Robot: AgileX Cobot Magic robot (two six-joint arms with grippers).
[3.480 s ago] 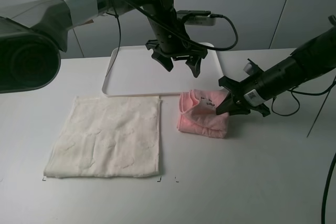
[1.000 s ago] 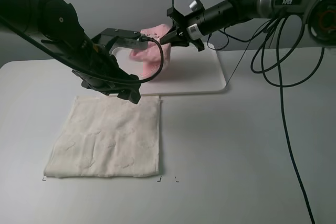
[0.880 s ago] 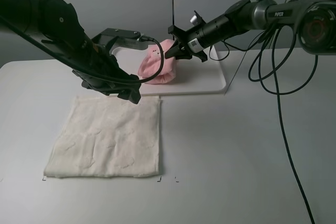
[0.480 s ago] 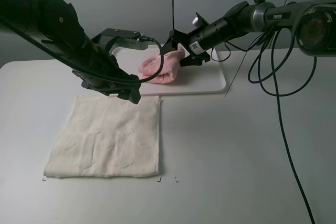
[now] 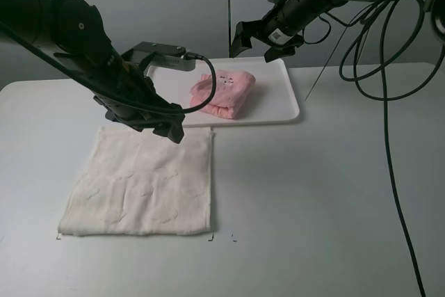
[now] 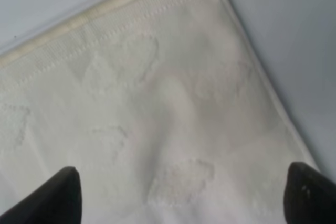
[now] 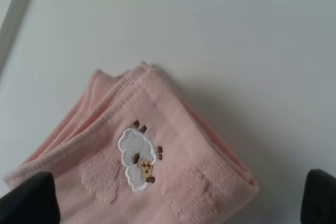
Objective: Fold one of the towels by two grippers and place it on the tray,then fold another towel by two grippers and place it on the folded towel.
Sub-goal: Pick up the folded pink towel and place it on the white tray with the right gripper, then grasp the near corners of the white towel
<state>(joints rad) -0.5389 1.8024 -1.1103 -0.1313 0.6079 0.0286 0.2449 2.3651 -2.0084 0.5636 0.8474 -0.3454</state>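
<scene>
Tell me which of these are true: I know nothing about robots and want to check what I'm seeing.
1. The folded pale pink terry towel lies on the flat white plastic tray. True.
2. The right pincer is clamped on the pink towel. False: it is open and raised above the tray's far side, apart from the towel.
3. The cream-white terry towel is spread out flat on the table. True.
4. The cream-white towel is stacked on the pink one. False: it lies on the table in front of the tray, unfolded.
5. The left pincer is open over a corner of the cream-white towel. True.
</scene>
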